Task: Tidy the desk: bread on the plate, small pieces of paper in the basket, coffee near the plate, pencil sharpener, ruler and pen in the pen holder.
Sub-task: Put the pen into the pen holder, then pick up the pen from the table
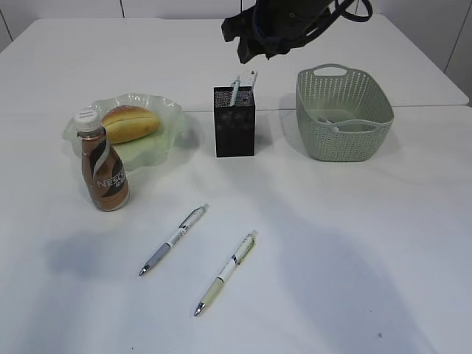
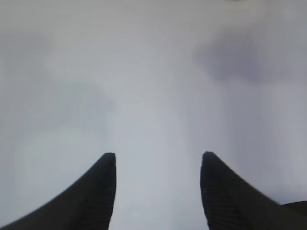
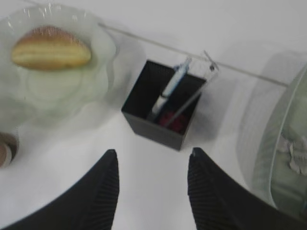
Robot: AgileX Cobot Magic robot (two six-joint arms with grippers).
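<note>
While the bread [image 1: 130,122] rests on the plate [image 1: 166,140] with the coffee [image 1: 103,168] beside it, two pens [image 1: 174,239] lie loose on the counter [image 1: 354,236], and the right claw [image 3: 152,160] hangs open and empty above the pen holder [image 1: 234,122].

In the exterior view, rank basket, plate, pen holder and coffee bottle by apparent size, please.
1. plate and basket: look alike, not ranked.
2. pen holder and coffee bottle: similar; the bottle is nearer the camera, so unsure.
</note>
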